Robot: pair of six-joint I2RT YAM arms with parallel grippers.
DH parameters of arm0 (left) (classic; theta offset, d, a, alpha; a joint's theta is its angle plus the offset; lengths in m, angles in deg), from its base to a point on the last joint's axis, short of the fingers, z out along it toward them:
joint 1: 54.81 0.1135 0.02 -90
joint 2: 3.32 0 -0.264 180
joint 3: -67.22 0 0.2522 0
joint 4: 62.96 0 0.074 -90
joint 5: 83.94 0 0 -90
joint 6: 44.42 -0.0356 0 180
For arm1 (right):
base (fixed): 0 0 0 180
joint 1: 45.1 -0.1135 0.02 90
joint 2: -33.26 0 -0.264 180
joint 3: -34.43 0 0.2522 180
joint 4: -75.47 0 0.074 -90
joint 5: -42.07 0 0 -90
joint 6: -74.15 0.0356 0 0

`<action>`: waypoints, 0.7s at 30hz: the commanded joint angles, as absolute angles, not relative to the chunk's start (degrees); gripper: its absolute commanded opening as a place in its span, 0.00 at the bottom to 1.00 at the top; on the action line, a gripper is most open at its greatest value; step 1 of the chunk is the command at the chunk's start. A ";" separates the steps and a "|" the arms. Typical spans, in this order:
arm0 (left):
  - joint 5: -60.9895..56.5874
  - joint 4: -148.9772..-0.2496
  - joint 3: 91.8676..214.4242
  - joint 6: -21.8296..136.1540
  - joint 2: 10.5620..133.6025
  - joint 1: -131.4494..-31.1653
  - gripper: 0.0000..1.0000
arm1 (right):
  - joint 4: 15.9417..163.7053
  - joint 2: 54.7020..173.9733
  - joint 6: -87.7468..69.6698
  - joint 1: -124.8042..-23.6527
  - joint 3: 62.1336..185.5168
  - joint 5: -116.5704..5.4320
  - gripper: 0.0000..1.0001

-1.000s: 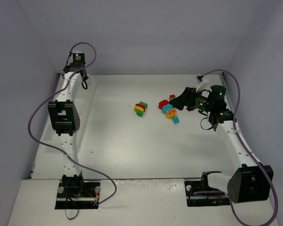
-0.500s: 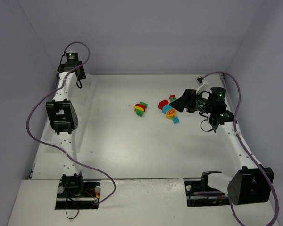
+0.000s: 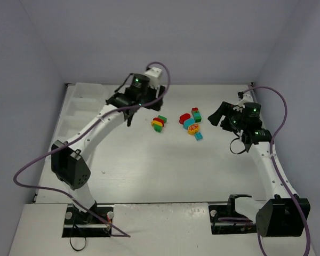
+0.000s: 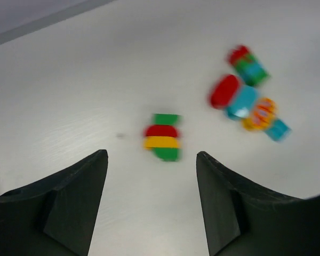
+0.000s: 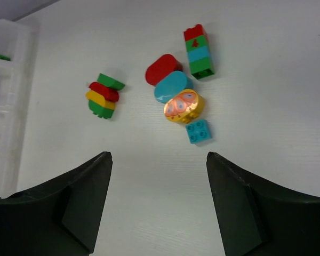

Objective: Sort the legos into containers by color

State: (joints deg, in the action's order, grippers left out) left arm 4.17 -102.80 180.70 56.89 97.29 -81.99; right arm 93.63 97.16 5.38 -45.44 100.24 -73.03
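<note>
The legos lie mid-table. A green-red-yellow clump (image 3: 159,124) (image 4: 161,137) (image 5: 104,95) is on the left. Right of it are a red oval (image 3: 184,118) (image 5: 163,69), a teal oval (image 5: 172,86), an orange-yellow piece (image 5: 183,105), a small teal brick (image 3: 198,136) (image 5: 198,130) and a red-green-teal stack (image 3: 195,113) (image 5: 198,50). My left gripper (image 3: 146,101) (image 4: 152,160) hovers open above and left of the clump. My right gripper (image 3: 216,116) (image 5: 159,157) is open and empty, right of the cluster. The containers form a translucent tray (image 3: 80,106) (image 5: 5,80) along the left edge.
A small green piece (image 5: 1,56) sits in one tray compartment. Purple cables loop around both arms. Grey walls close the table at the back and sides.
The left arm has swung from the far end of the tray to the middle of the table, near the clump. The right gripper has drawn back to the right, away from the cluster.
</note>
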 commanded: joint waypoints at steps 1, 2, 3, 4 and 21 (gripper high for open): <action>2.63 -99.13 176.43 57.62 94.59 -88.88 0.61 | 96.87 95.40 6.73 -45.37 101.54 -63.33 0.68; 2.98 -98.78 175.99 57.54 94.93 -93.52 0.62 | 97.31 95.05 7.17 -45.19 101.28 -62.79 0.68; 3.51 -98.69 175.90 57.80 95.46 -95.74 0.62 | 97.40 94.61 7.61 -43.80 101.02 -62.43 0.69; 3.51 -98.60 176.59 58.67 97.29 -97.68 0.62 | 97.58 94.08 7.96 -43.70 100.84 -62.17 0.69; 9.13 -96.05 197.42 64.04 126.22 -112.29 0.63 | 104.26 95.13 14.64 -37.72 99.79 -54.78 0.69</action>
